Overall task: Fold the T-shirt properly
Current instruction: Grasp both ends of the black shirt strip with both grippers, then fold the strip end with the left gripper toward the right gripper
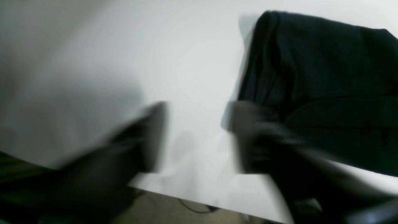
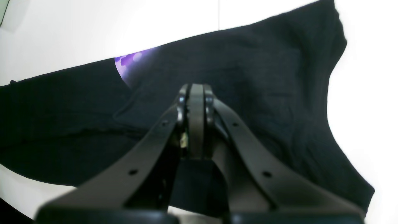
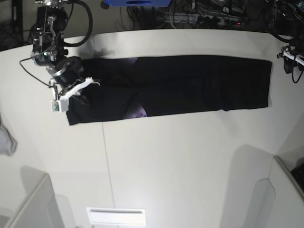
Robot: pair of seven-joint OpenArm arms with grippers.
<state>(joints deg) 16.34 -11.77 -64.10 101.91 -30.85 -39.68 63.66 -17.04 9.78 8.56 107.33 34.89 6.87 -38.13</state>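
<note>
The large black cotton T-shirt (image 3: 171,85) lies as a long band along the white tabletop's (image 3: 180,161) far edge. The right pincer (image 2: 196,90), pressed together, sits over one end; the left pincer (image 1: 196,137), spread apart, holds nothing beside the opposite end.

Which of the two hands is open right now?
The left hand: its fingers stand apart over bare table. The right hand is shut above the T-shirt.
</note>
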